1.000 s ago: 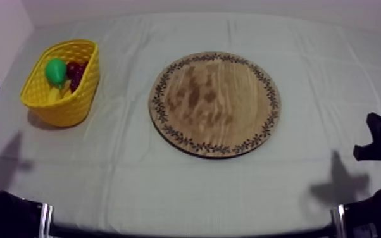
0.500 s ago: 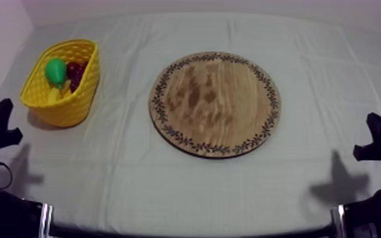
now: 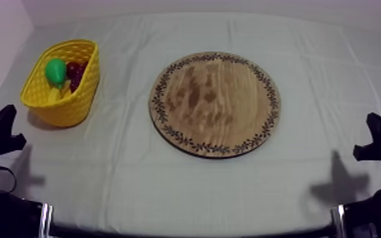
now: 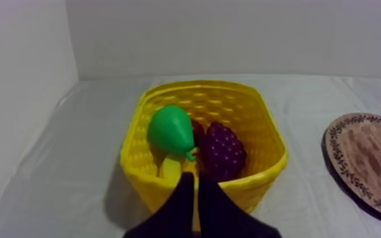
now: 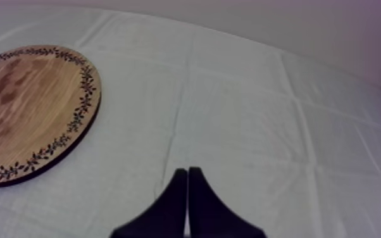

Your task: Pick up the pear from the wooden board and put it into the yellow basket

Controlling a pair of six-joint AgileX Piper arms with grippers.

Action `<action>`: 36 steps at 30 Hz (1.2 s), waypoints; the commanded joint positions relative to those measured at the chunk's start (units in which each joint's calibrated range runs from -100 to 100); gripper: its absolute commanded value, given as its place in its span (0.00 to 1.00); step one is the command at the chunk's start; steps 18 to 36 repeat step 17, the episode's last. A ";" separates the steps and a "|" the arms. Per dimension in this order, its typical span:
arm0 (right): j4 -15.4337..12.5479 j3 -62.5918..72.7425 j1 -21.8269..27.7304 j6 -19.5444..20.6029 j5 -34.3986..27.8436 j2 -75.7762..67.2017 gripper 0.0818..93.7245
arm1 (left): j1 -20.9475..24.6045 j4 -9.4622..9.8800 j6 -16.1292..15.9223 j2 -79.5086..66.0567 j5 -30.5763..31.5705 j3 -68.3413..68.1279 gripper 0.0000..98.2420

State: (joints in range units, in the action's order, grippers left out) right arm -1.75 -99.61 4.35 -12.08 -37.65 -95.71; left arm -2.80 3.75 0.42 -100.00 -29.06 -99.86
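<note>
Black left claw (image 4: 194, 182) nearer the camera now

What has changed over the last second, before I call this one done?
The left gripper drew back from the far left edge, level with the yellow basket, toward its resting place nearer the camera, shut on nothing. Unchanged: the pear lies in the basket, the wooden board is bare, and the right gripper rests shut at its side.
</note>
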 commanded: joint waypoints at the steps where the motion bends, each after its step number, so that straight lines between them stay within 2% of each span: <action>1: 0.02 -0.05 0.02 -0.01 -0.01 -0.05 0.00 | 0.00 -0.09 -0.09 0.02 -0.14 -0.03 0.00; 36: 0.02 -0.05 0.02 -0.01 -0.01 -0.05 0.00 | 0.01 -0.32 0.26 0.00 -0.99 -0.03 0.00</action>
